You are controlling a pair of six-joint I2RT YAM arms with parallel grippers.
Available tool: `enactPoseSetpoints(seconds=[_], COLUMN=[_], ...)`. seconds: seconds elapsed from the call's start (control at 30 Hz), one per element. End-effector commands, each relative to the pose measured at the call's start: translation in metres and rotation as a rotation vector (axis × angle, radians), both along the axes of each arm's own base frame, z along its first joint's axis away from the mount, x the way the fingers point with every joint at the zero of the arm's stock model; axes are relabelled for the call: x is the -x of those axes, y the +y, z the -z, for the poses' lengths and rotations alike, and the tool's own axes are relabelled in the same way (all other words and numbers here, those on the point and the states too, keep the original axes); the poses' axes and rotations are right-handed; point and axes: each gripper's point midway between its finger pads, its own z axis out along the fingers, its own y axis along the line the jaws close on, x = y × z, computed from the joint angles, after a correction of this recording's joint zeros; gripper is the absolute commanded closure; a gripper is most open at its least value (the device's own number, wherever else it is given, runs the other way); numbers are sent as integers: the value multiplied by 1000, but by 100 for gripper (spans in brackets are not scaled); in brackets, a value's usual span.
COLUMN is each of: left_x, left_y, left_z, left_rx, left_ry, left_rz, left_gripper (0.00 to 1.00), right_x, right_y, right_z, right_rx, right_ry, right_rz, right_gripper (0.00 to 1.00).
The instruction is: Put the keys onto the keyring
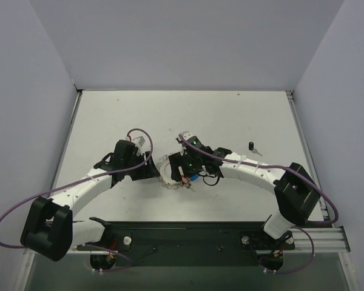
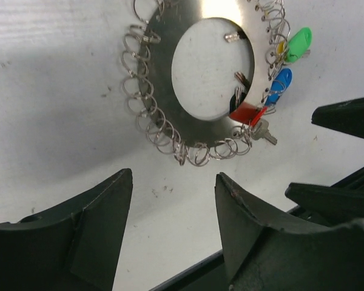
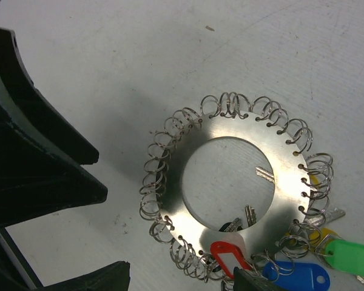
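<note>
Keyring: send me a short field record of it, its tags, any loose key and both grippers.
keyring: flat on the table, wire loops around its rim
tagged keys: red tag, blue tag, green tag, clustered at one side of the rim
loose key: black head, apart, right of the ring
left gripper: open, empty, short of the ring
right gripper: open, by the tagged side
</note>
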Motion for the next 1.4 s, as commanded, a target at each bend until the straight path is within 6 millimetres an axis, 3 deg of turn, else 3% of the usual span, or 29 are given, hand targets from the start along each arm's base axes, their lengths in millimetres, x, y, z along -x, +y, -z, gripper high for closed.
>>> enactPoseSetpoints(seconds=[0.0, 0.27, 0.7, 0.97, 1.37], left_x=[23, 40, 30, 23, 11], left_y=[-12, -25, -43, -43, -42], left_z=[-7, 12, 31, 43, 52], left_rx=[83, 104, 94, 60, 22], left_ry=[8, 41, 38, 20, -22], left_rz=[-8, -2, 8, -18, -49], left_gripper=[36, 48, 55, 59, 75], right_x=[-5, -7, -8, -8, -8], right_y=[-3, -6, -12, -16, -20], right_z=[-17, -16, -19, -19, -18], right_rx=[-21, -13, -4, 10, 23], right_ry=[-49, -59, -74, -81, -87], right_rz=[34, 47, 63, 69, 74], right_gripper=[33, 32, 32, 31, 31])
